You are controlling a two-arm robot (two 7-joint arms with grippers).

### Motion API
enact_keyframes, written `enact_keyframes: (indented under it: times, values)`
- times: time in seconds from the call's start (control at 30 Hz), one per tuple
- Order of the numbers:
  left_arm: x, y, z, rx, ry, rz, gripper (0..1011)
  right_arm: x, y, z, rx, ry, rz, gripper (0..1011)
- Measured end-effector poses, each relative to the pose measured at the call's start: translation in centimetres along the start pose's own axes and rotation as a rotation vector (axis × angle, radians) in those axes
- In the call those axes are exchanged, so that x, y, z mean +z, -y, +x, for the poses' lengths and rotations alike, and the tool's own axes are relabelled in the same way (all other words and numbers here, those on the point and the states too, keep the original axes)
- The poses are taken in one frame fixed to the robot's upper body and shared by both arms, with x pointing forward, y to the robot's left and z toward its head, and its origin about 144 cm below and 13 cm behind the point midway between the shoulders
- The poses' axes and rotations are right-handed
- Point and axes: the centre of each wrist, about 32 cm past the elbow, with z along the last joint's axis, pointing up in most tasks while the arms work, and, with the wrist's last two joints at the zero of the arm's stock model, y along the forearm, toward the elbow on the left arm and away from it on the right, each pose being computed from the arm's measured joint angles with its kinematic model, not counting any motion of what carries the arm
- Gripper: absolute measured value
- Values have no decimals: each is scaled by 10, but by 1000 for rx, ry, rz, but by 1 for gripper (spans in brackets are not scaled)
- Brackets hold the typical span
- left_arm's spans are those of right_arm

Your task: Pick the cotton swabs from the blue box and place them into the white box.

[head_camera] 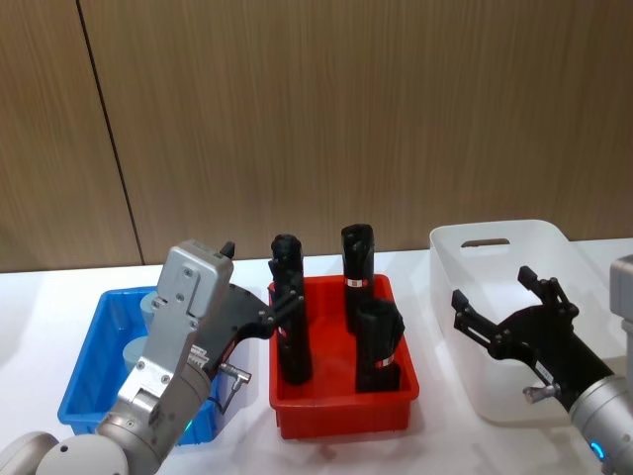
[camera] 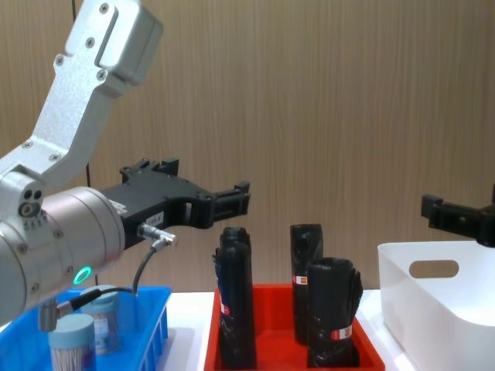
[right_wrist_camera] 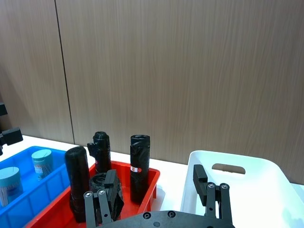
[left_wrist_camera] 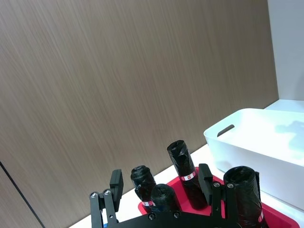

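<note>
a wood-grain wall (head_camera: pixel 346 109) stands behind a white table (head_camera: pixel 40 307) that carries three containers in a row: the blue box (head_camera: pixel 89 366) on the robot's left, a red tray (head_camera: pixel 341 411) of upright black rolls (head_camera: pixel 358 267) in the middle, and the white box (head_camera: pixel 499 237) on the right. two jars of cotton swabs (right_wrist_camera: pixel 42 162) stand upright in the blue box, long axis vertical, pale blue lids up, near each other. in the chest view they sit below the left gripper (left_wrist_camera: pixel 160 180) and to its left, well apart from it. that gripper hangs above the blue box's edge nearest the red tray and points toward the rolls; its fingers (left_wrist_camera: pixel 116 183) are spread wide, with nothing between them and touching nothing. the right gripper (head_camera: pixel 495 287) hovers over the white box, above its rim in the chest view, likewise spread and empty.
</note>
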Motion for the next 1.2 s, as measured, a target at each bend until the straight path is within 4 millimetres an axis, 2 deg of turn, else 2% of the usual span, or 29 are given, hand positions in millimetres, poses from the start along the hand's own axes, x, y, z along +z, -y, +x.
enact_keyframes:
  times: [1.2]
  values:
    - [0, 0, 2, -4, 1, 16, 1003, 0, 0, 0, 0, 0, 0, 1002]
